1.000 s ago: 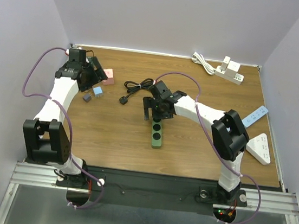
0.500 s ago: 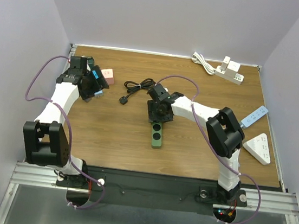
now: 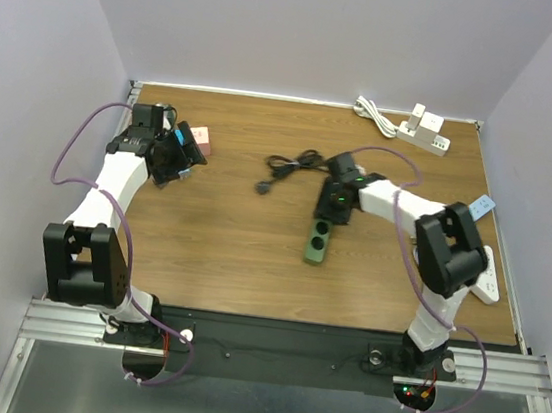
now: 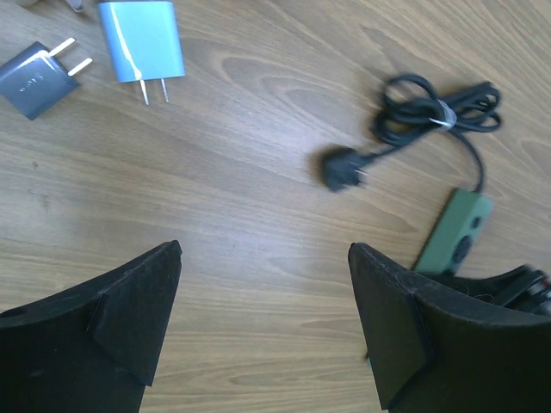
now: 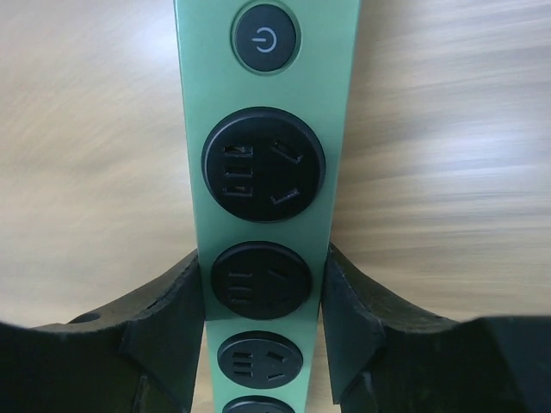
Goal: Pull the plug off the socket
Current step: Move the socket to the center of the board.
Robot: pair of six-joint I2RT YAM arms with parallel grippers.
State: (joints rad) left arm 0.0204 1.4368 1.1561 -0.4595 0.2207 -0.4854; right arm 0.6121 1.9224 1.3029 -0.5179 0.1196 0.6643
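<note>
A green power strip [image 3: 317, 242] lies on the wooden table, its black cord [image 3: 297, 162] coiled behind it with the loose black plug [image 3: 265, 187] at the end. My right gripper [image 3: 335, 202] is shut on the strip's far end. In the right wrist view both fingers [image 5: 194, 284] press the sides of the green power strip [image 5: 267, 129], and the round sockets [image 5: 263, 163] in sight hold nothing. My left gripper [image 4: 265, 249] hangs open over bare wood at the left, near a blue adapter [image 4: 140, 41] and a grey adapter [image 4: 36, 73].
A white power strip [image 3: 424, 136] with white plugs [image 3: 418, 115] standing in it lies at the back right with its white cable. A pink adapter [image 3: 201, 140] sits by the left gripper. A light blue power strip and a white device [image 3: 486, 280] lie near the right edge.
My right gripper has closed on the green power strip and dragged it, with cord and plug, to the right. The left arm swung over the blue and grey adapters, then stayed.
</note>
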